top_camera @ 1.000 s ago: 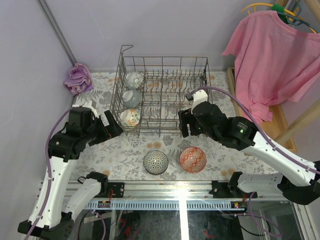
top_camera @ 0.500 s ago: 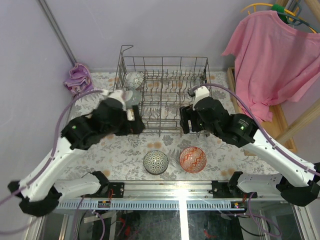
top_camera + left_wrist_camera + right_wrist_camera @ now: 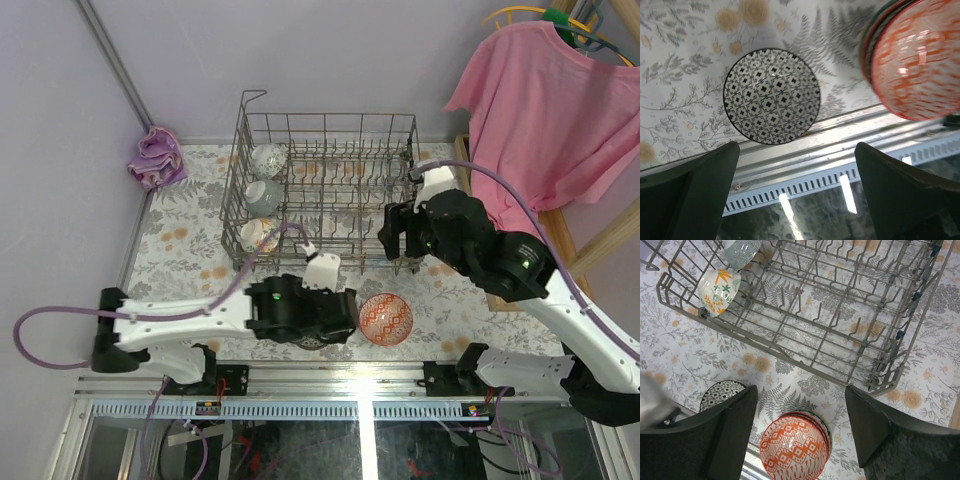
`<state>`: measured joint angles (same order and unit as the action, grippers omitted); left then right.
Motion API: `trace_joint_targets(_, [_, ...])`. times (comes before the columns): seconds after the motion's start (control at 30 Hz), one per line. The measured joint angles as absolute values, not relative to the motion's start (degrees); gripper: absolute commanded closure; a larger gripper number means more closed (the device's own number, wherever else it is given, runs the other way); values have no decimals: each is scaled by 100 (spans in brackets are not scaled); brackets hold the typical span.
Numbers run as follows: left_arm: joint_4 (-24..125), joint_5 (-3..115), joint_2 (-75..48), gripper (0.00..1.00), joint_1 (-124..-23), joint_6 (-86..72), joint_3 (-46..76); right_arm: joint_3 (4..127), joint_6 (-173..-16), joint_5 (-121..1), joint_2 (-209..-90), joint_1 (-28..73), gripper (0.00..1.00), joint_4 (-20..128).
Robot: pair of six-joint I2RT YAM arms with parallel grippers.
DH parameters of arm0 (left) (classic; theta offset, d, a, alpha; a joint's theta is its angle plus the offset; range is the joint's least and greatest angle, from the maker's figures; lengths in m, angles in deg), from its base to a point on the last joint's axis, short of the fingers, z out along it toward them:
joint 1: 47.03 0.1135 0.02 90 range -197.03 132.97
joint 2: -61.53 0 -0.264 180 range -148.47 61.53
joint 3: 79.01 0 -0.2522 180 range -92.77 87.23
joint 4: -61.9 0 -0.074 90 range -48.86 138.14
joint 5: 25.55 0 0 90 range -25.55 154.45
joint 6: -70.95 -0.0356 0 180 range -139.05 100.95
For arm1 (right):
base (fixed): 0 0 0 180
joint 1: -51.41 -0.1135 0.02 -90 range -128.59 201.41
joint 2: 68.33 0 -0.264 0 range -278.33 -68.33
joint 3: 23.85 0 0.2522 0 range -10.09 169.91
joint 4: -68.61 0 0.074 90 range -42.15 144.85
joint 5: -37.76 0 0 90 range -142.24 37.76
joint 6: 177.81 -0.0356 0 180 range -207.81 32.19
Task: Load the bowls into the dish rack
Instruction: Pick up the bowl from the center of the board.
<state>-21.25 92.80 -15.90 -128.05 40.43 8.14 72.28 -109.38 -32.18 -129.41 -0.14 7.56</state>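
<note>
Bowl (image 3: 771, 96) at the table's (image 3: 180, 250) near edge under the wide-open left gripper (image 3: 796, 145): probably hard, slick, breakable, best pinched across its rim; right gripper (image 3: 799, 390) gapes empty by the rack (image 3: 330, 117)

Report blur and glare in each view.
Left wrist: the red bowl is blurred, the black-and-white bowl sharp; lamp reflections streak the glass below. Right wrist: the dish rack is crisp, the near fingers dark and soft. Top external: a bright glare spot on the front rail.
</note>
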Motion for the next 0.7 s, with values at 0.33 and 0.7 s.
trace_joint_targets(0.33, [-1419,9068,-2650,0,-12748,4129,1402,7224,-10940,-3186,-12532,2,22,592])
trace_joint_targets(0.7, [-767,8773,-2964,3,-12383,3855,1507,7095,-10942,-3192,-12298,4,23,424])
